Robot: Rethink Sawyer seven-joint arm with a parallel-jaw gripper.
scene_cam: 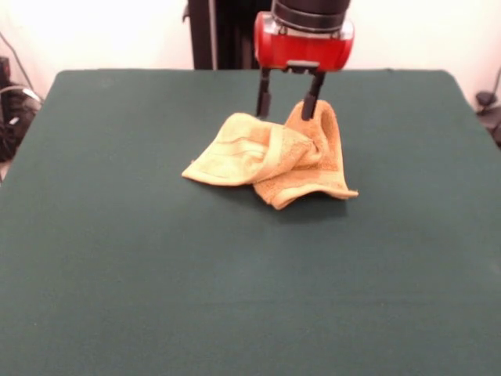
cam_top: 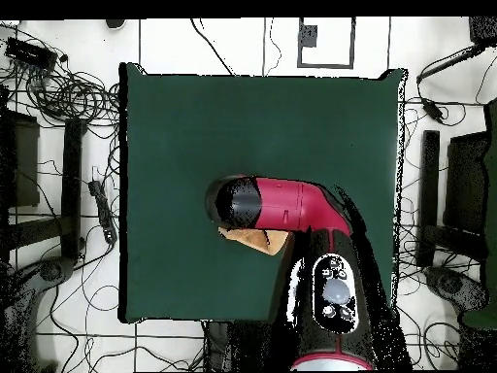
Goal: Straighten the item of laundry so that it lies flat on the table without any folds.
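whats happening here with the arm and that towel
A Sawyer arm is working on a yellow-orange towel in the middle of a green table. Its gripper is in the air above the towel, fingers apart, and neither of them touches the cloth. The towel is crumpled, with one part folded over another, so it is not yet flat. From overhead the arm hides most of the towel, leaving only a corner showing.
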